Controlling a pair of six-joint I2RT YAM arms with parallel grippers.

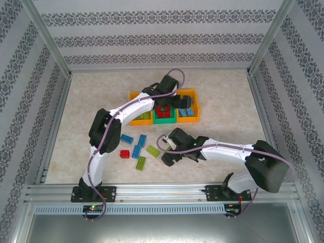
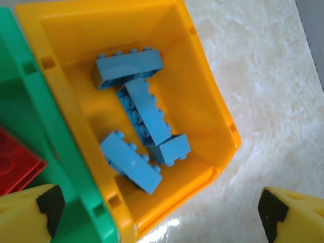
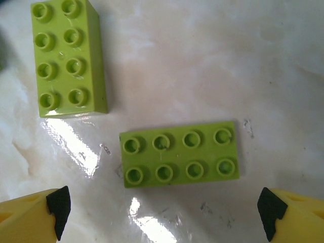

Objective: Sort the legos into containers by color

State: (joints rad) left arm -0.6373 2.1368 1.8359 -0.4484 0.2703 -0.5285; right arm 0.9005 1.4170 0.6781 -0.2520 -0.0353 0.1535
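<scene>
The containers are joined in a row: a left orange bin [image 1: 137,117], a green bin [image 1: 164,119] with red legos [image 1: 162,111], and a right orange bin [image 2: 202,86] holding several blue legos [image 2: 147,114]. My left gripper [image 2: 159,217] hangs open over that right bin's near corner, and its jaws hold nothing. My right gripper [image 3: 164,217] is open above a flat lime lego [image 3: 179,154], which lies on the table between the fingertips' line and a taller lime lego [image 3: 68,58]. In the top view the right gripper [image 1: 169,154] sits beside the loose bricks.
Loose on the table left of the right gripper lie three blue legos [image 1: 136,151], a red lego [image 1: 124,153] and lime legos [image 1: 153,151]. The left bin holds lime pieces [image 1: 143,116]. Metal frame posts and patterned walls enclose the table [image 1: 228,111].
</scene>
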